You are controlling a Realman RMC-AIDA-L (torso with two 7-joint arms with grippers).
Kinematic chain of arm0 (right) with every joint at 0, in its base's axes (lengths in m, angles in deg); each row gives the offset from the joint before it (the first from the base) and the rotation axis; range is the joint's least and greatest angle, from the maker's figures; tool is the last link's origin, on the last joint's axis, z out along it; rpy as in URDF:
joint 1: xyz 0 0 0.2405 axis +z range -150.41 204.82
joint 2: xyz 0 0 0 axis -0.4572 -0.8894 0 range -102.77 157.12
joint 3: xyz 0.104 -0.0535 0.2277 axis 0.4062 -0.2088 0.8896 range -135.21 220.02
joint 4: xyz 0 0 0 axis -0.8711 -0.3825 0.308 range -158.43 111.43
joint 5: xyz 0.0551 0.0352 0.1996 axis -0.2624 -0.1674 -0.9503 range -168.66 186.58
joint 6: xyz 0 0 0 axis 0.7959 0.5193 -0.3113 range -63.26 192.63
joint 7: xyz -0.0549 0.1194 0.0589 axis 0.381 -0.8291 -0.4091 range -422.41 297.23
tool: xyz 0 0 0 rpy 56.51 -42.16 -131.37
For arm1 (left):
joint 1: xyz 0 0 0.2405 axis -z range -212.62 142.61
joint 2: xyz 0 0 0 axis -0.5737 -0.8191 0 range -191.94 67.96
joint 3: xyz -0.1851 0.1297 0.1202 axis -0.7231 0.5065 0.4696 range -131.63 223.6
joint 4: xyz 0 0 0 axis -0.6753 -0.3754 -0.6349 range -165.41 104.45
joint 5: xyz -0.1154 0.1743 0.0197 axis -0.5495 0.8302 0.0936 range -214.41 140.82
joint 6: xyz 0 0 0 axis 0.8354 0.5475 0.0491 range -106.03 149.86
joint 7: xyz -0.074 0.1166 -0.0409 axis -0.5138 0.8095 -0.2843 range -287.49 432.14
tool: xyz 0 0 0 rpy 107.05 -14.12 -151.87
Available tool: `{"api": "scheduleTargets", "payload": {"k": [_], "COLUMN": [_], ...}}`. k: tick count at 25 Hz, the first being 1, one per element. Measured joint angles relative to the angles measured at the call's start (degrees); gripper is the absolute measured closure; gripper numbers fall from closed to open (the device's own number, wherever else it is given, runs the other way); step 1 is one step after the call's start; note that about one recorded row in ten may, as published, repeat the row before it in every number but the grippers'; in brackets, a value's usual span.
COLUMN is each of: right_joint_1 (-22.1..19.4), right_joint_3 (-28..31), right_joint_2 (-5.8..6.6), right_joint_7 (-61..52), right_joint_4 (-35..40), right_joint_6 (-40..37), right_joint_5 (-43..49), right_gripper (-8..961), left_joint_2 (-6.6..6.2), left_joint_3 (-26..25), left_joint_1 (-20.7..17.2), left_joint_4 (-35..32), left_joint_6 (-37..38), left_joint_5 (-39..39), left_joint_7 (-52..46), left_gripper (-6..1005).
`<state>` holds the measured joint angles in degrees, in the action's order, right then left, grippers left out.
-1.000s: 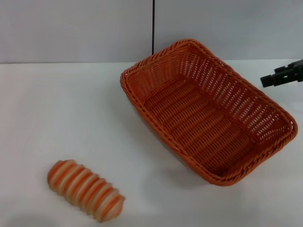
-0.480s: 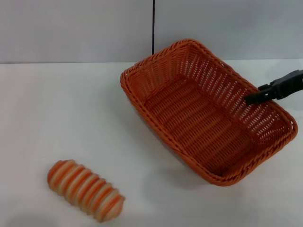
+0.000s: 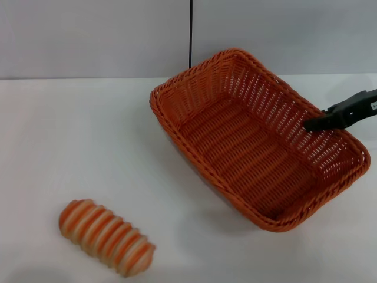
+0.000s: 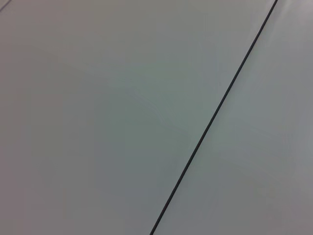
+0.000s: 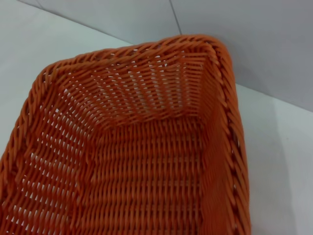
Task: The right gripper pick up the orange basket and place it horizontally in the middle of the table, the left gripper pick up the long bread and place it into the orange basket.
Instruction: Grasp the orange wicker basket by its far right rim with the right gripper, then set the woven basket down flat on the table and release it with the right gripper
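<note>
The orange basket (image 3: 253, 141) lies skewed on the white table (image 3: 70, 130), right of centre, with nothing in it. Its woven inside and braided rim fill the right wrist view as the orange basket (image 5: 142, 156). My right gripper (image 3: 315, 124) reaches in from the right edge, its tip over the inner side of the basket's right-hand long rim. Whether it touches the wicker cannot be told. The long bread (image 3: 106, 237), striped orange and cream, lies near the table's front left, far from the basket. My left gripper is out of view.
A grey wall (image 3: 88, 35) with a thin black vertical line (image 3: 191, 32) stands behind the table. The left wrist view shows only that grey wall (image 4: 98, 122) and the black line (image 4: 215, 112). Bare tabletop lies between bread and basket.
My right gripper has come in from the right edge, leftward and down, to the basket's right rim; it has barely moved in the last half second. Basket and bread have not moved.
</note>
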<state>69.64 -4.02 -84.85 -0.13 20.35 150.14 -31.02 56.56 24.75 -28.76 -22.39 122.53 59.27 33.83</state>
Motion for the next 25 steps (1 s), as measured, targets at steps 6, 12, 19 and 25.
{"api": "scheduleTargets", "payload": {"k": [6, 12, 19, 25], "right_joint_1": [0.0, -2.3, -7.45, -9.02], "right_joint_3": [0.05, 0.11, 1.99, 4.55], "right_joint_2": [-0.11, -0.19, 0.45, 3.13], "right_joint_7": [0.15, 0.44, 3.79, 5.87], "right_joint_4": [0.12, 7.01, 17.53, 21.39], "right_joint_6": [0.26, 4.63, 9.3, 16.44], "right_joint_5": [-0.18, -5.75, -17.61, -27.06], "right_gripper": [667, 777, 778, 779], "left_joint_2": [0.02, 0.02, -0.01, -0.08], "left_joint_3": [0.23, 0.24, 0.23, 0.21], "left_joint_1": [0.0, -0.02, -0.12, -0.11], "left_joint_4": [0.0, 0.0, 0.0, -0.35], "left_joint_6": [-0.07, -0.08, -0.09, -0.09], "left_joint_5": [0.0, 0.0, 0.0, -0.34], "left_joint_7": [0.0, 0.0, -0.1, -0.63], "left_gripper": [349, 349, 350, 350]}}
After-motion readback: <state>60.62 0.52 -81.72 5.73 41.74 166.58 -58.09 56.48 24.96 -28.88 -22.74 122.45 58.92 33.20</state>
